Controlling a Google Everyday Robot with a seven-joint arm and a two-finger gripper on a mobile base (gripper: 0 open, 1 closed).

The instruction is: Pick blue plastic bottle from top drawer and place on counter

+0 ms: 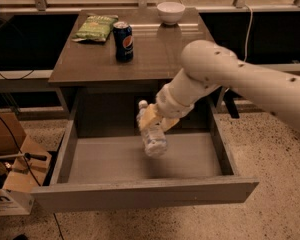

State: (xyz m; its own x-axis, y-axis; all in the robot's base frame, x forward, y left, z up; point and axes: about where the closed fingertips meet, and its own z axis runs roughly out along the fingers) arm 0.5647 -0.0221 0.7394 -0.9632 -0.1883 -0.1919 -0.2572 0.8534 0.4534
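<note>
The blue plastic bottle [151, 132], clear with a white cap at its upper left end, hangs tilted in the air above the open top drawer [140, 194]. My gripper [155, 119] is shut on the bottle's middle, with cream fingers [148, 117] around it. The white arm reaches in from the right. The bottle is well above the drawer's grey bottom and just below the front edge of the counter [90, 64]. The drawer is otherwise empty.
On the counter stand a dark blue Pepsi can [123, 41], a green chip bag [95, 27] at the back left, and a white bowl [171, 12] at the back. Cardboard boxes [10, 169] lie on the floor at left.
</note>
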